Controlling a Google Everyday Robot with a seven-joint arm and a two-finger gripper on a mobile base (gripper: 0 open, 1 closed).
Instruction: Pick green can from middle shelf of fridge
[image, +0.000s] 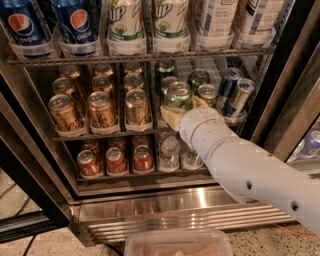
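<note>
The green can (178, 95) is held upright in my gripper at the front of its lane on the middle shelf (107, 134) of the fridge (165, 207). More green cans (198, 78) stand behind and to the right of it. My gripper (184, 110) holds this front green can, low on its body. The white arm (240, 165) reaches in from the lower right and hides the can's lower half. The can is lifted off the shelf.
Several gold-orange cans (101, 108) fill the left lanes of the middle shelf. Slim blue-and-silver cans (239, 97) stand at its right end. Pepsi and 7UP bottles (125, 22) stand above. Red cans (116, 160) and small water bottles (169, 152) stand below. A translucent tray (177, 244) lies at the bottom edge.
</note>
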